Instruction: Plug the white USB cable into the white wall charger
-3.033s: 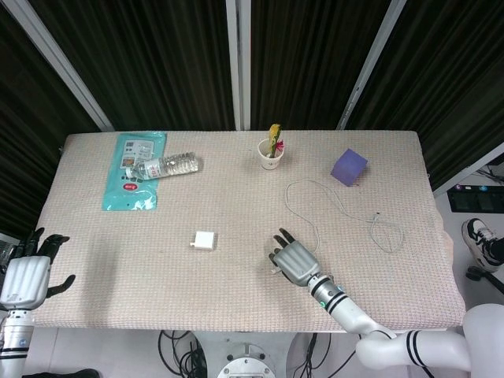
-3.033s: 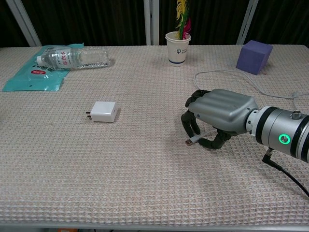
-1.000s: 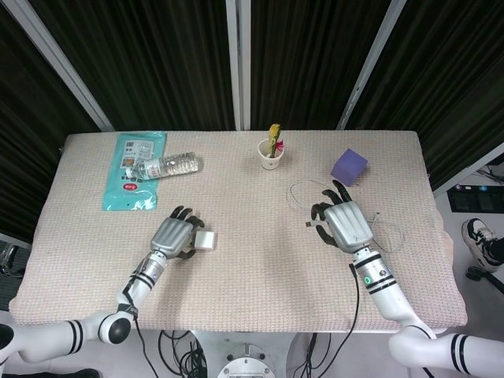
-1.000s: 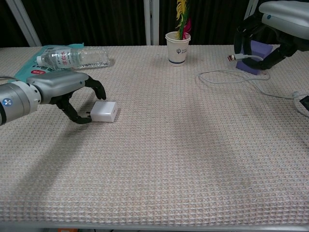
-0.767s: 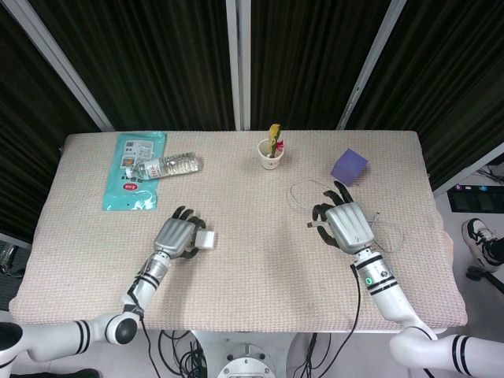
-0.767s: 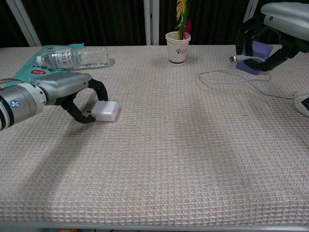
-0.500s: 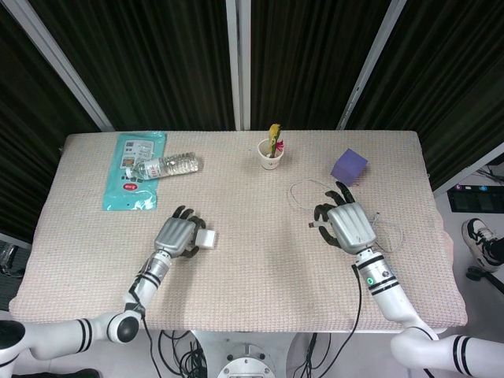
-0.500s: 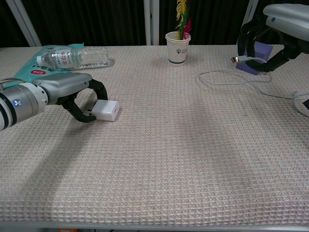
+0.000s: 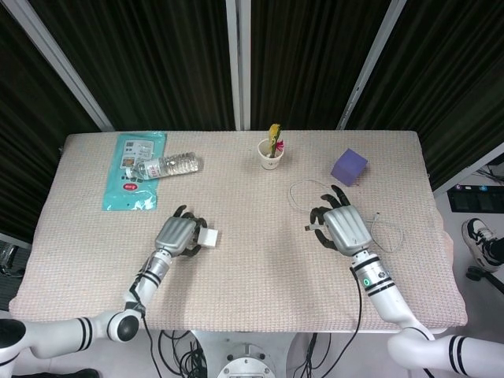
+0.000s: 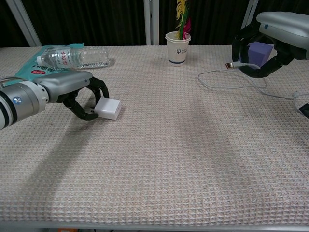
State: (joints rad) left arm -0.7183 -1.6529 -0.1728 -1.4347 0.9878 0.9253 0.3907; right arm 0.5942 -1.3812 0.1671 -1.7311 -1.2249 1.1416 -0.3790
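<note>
The left hand (image 10: 72, 89) has its fingers curled around the white charger (image 10: 108, 108), gripping it at the table's (image 10: 159, 159) left-centre; in the chest view the charger sits tilted, one edge lifted off the cloth. The right hand (image 10: 270, 41) is raised above the table on the right, pinching the plug end of the white cable (image 10: 231, 79) between thumb and fingers, the metal plug (image 10: 229, 64) pointing left toward the other hand. The rest of the cable trails in a loop on the table below it. The two hands are well apart. Behind stand a paper cup (image 10: 177, 47) with feathers, a purple cube (image 10: 259, 50) just behind the right hand, and a water bottle (image 10: 72, 57) lying on a teal packet (image 10: 34, 77) at the far left.
</note>
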